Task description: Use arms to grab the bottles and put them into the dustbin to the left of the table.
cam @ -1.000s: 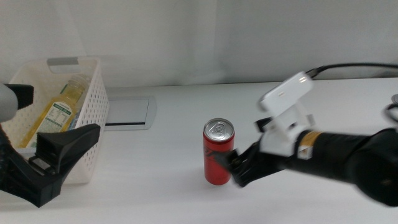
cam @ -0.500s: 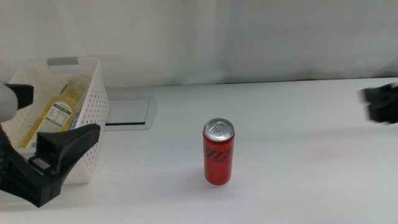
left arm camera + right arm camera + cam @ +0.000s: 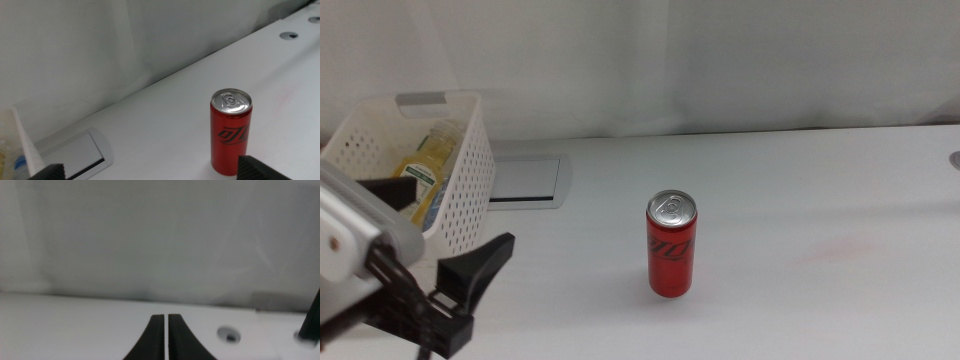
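- Left gripper (image 3: 470, 290), jaws spread wide, is facing the upright red can (image 3: 671, 245) for a grasp.
- Right gripper (image 3: 166, 325), jaws pressed together, is waiting off to the side.

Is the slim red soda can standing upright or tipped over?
Upright. The slim red soda can stands on the white tabletop with its silver pull-tab lid facing up, nothing touching it.

surface: white table (image 3: 820, 190)
panel: flat grey rectangle (image 3: 525, 181) set in top, far-left
basket: white dustbin (image 3: 470, 170) at left edge, beside panel
can: red soda can (image 3: 672, 244) upright, mid-table
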